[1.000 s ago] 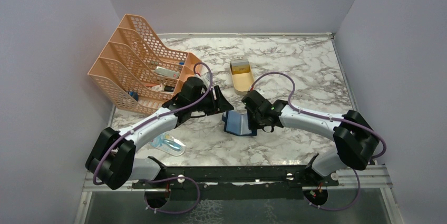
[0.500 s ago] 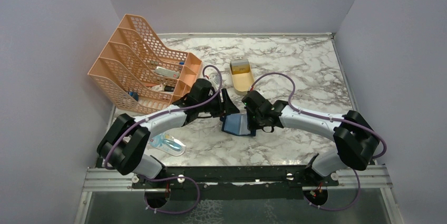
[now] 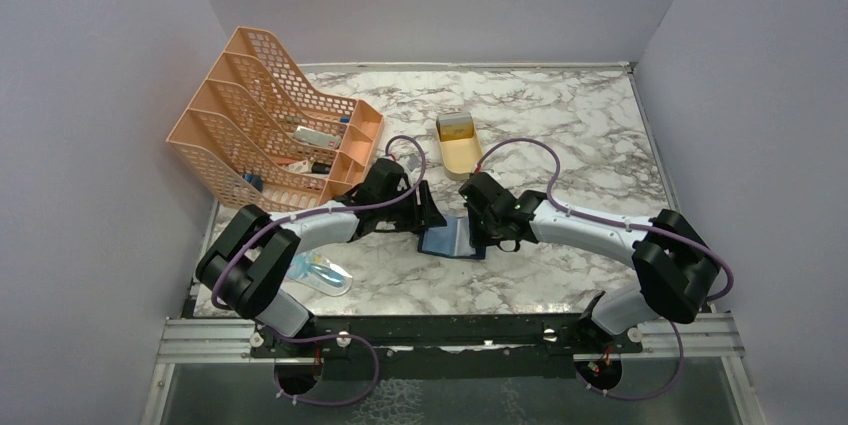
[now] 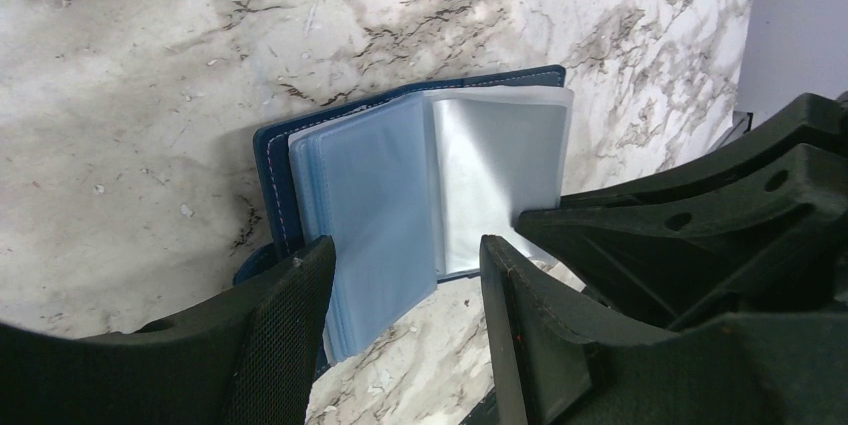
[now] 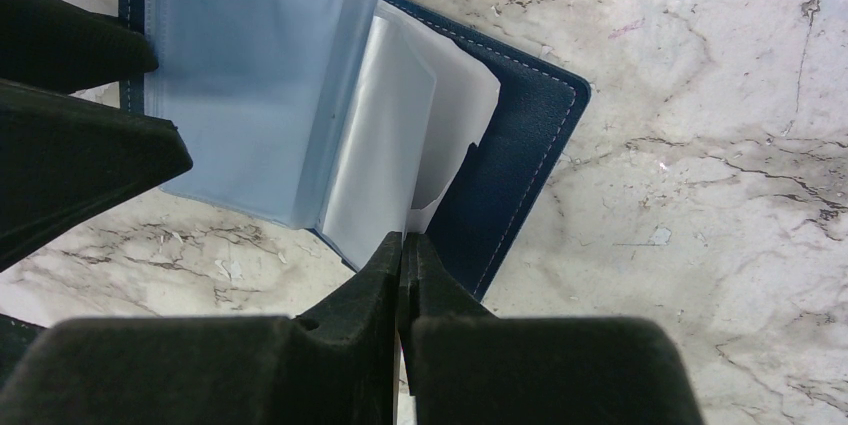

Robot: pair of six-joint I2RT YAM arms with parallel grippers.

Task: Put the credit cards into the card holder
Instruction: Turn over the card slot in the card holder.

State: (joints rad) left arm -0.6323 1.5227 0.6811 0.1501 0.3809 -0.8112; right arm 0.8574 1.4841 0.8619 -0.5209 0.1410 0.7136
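Note:
The navy-blue card holder lies open on the marble table, its clear sleeves fanned up. My right gripper is shut on the near edge of one sleeve and holds it raised off the blue cover. At the holder's left side my left gripper is open, straddling the corner of the sleeve stack with nothing clamped. In the top view the two grippers, left and right, nearly meet over the holder. A yellow-gold credit card sits at the far end of the tan tray.
The tan oval tray stands just behind the holder. An orange mesh file rack with small items fills the back left. A blue-patterned packet lies by the left arm's base. Walls close in on three sides.
My left arm has lowered its open gripper to the holder's left side. The right gripper has stayed shut on the sleeve.

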